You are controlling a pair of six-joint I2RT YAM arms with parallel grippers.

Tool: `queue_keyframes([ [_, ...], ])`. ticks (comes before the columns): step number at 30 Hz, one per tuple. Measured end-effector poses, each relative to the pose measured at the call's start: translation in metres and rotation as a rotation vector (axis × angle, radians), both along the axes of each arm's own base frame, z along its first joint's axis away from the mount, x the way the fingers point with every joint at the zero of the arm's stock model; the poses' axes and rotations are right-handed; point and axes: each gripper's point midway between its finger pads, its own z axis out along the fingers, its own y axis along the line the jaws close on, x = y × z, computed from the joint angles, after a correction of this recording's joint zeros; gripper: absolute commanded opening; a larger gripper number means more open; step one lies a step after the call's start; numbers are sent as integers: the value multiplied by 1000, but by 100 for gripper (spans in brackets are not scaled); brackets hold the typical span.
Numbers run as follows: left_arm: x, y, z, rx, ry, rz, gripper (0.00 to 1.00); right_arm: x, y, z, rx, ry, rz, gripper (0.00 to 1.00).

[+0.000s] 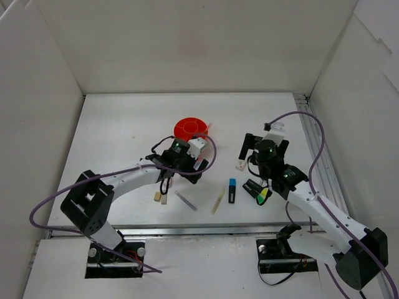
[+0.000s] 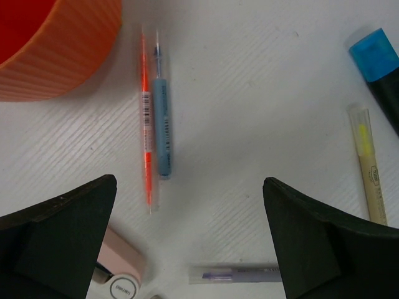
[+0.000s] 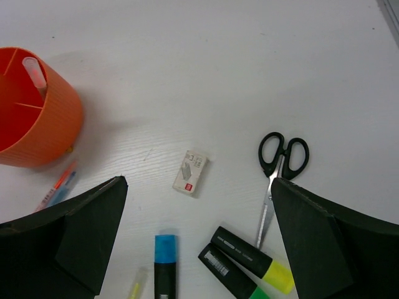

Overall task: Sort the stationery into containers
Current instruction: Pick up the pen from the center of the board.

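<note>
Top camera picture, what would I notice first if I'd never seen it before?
The bright orange organiser jumps out first, a round cup toward the far middle of the white table. Then the scattered stationery in front of it: a blue-tipped highlighter near the middle, and black-handled scissors lying flat on the right side, beside a yellow-tipped highlighter and a green-tipped highlighter.

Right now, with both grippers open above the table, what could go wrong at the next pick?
The orange pen and blue pen lie side by side, apparently touching, so the open left gripper may pinch both or roll one away. The tip of the scissors lies right beside the yellow highlighter; the right gripper lifting either might drag the other.
</note>
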Motion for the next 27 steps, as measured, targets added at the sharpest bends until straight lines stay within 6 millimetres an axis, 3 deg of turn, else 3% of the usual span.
queue_keyframes([
  [10, -3, -36, -32, 29, 74, -84, 92, -6, -31, -12, -17, 41, -87, 98],
  [19, 4, -35, -46, 72, 77, -60, 89, -8, -44, -14, -8, 46, -115, 98],
  [25, 14, -38, -60, 98, 87, -48, 77, -10, -49, -19, -4, 58, -126, 98],
  [27, 17, -40, -60, 95, 83, -47, 65, -11, -51, -20, -2, 60, -130, 98],
])
